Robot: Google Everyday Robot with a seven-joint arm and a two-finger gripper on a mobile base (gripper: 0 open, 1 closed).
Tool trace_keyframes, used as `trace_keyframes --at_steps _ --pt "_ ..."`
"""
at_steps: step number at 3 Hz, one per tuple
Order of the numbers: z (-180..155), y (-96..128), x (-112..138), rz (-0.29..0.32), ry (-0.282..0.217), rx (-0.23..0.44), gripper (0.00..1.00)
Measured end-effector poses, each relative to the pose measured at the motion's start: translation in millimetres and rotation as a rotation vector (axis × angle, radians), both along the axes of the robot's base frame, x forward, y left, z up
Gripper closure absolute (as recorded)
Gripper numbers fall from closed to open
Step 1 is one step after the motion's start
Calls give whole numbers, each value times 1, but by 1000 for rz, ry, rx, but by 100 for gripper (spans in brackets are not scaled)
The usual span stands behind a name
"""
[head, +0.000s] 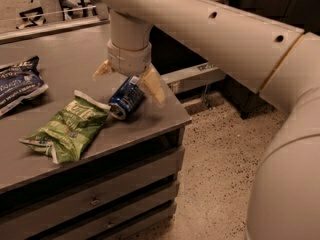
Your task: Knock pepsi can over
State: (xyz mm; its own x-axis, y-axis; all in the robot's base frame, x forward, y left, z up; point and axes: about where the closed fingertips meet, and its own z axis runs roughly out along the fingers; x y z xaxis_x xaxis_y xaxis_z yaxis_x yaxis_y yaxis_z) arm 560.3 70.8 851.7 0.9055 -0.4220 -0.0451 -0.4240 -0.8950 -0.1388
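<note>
The pepsi can [125, 98], dark blue with a silver rim, lies tipped on its side on the grey tabletop [70, 59], its top pointing toward the green snack bag [68, 126]. My gripper [131, 81] hangs from the cream arm just above the can's rear end. Its two tan fingers [154, 86] are spread apart on either side of the can, not clamped on it. The can's far end is partly hidden by the wrist.
A blue crinkled snack bag [17, 81] lies at the table's left. The table's right edge [177, 111] is close to the can. Drawers [95, 196] sit below the top. Speckled floor [215, 154] is to the right.
</note>
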Motion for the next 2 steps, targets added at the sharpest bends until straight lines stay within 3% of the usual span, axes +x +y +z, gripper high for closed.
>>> trace_keyframes --at_steps 1,2 --pt "24 -12 -17 -15 -43 101 0" --pt "67 -39 -45 -44 -159 277 0"
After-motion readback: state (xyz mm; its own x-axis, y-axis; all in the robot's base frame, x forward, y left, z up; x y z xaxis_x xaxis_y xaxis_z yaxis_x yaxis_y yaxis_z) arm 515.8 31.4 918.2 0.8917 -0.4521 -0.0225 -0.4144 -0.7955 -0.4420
